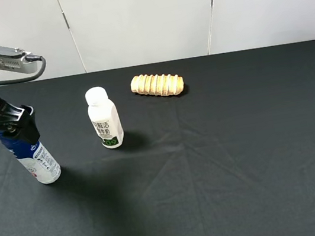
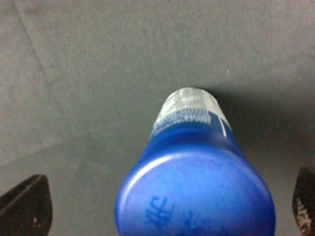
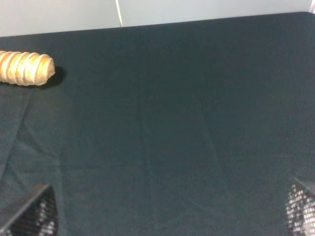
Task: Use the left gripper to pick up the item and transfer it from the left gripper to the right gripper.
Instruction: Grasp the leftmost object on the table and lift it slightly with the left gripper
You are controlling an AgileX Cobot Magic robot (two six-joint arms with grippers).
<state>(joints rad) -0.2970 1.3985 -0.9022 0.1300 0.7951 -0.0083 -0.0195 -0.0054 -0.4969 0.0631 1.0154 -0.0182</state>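
At the table's (image 1: 242, 158) left edge, the left gripper (image 1: 11, 120) points down, its claw wide open astride the item's (image 1: 40, 162) cap without gripping it; the right gripper (image 3: 162, 211) gapes empty.

Exterior high: down over table (image 1: 244, 170). Left wrist: close above blue-capped bottle (image 2: 194, 196). Right wrist: raised, shares bread roll (image 3: 27, 69) with exterior.

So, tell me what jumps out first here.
The left gripper at far left, open jaws straddling the top of the blue-capped bottle. Next, the white bottle standing just right of it, and the tan roll lying farther back near the middle.
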